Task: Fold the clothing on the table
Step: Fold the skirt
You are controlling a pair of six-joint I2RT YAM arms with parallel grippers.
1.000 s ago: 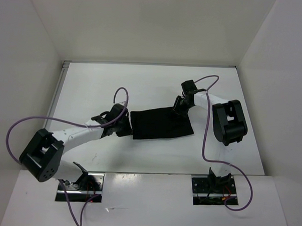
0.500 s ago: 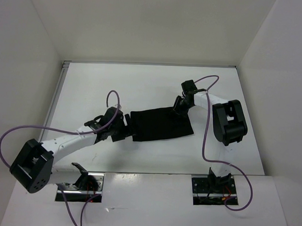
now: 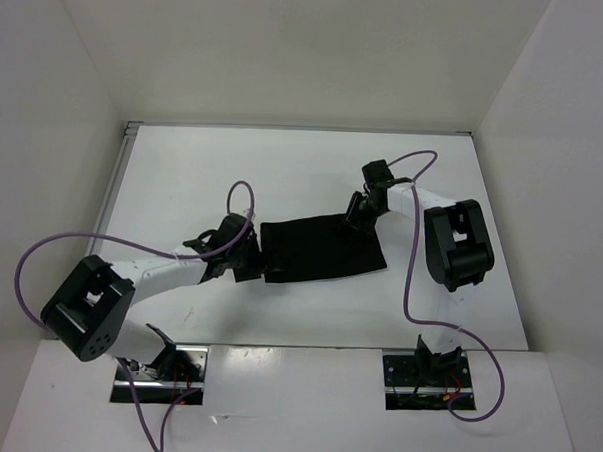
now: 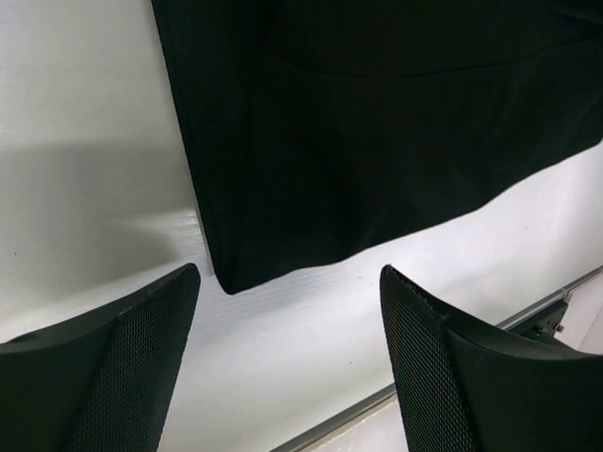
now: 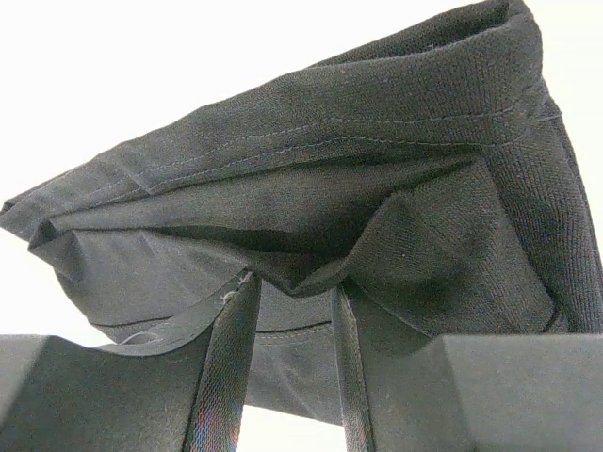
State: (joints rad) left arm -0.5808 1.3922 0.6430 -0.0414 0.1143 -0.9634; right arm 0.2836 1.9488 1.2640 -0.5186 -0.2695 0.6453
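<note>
Now | step, as I judge it: mid-fold; the clothing [image 3: 320, 249] lies spread at mid table [image 3: 184, 171] | left gripper [image 4: 289, 282]: wide, empty, at its left edge | right gripper [image 5: 288, 315]: part open around a fold at its far right edge | next, likely: you draw that fold across.

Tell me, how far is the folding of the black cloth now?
Done: the clothing lies on the table as a compact layered rectangle. In hand: nothing yet; the right gripper is part open around a bunched fold at its far edge; the left gripper stands open, empty, at its left edge. Left: probably another fold, then letting go.
</note>
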